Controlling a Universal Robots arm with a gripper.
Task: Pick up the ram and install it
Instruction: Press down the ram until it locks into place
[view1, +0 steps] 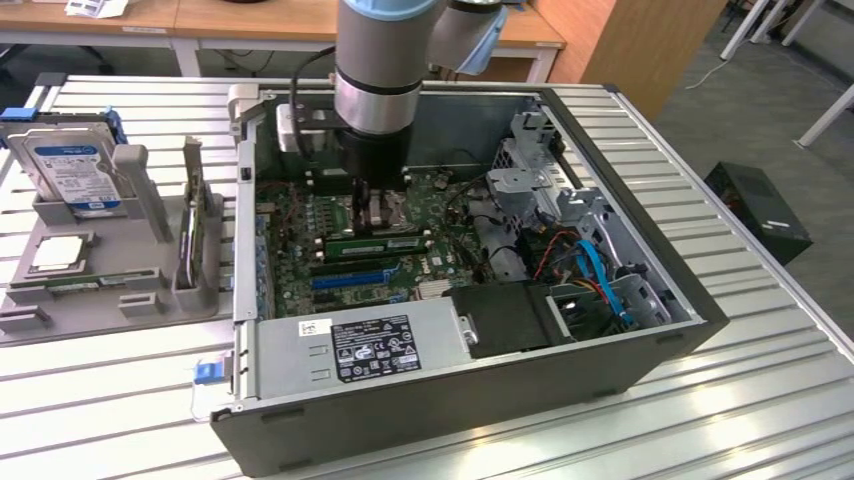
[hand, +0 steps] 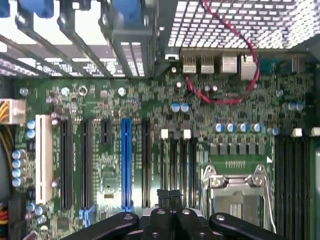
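The ram (view1: 379, 241), a long thin green stick, sits lengthwise on the motherboard (view1: 441, 262) inside the open computer case (view1: 641, 330). My gripper (view1: 384, 220) reaches straight down into the case and hangs just above and behind that stick. In the wrist view the black fingers (hand: 162, 197) are pressed together over the long dark memory slots (hand: 172, 165) with white end clips, and my gripper (hand: 169, 196) has nothing showing between them. I cannot tell whether the fingertips touch the stick.
Beside the slots lies a silver processor socket (hand: 239, 192). The power supply (view1: 367, 345) and blue cables (view1: 601, 275) crowd the near side of the case. On the exterior view's left, a grey holder (view1: 147, 300) carries a hard drive (view1: 74, 165) and a square silver chip (view1: 60, 255).
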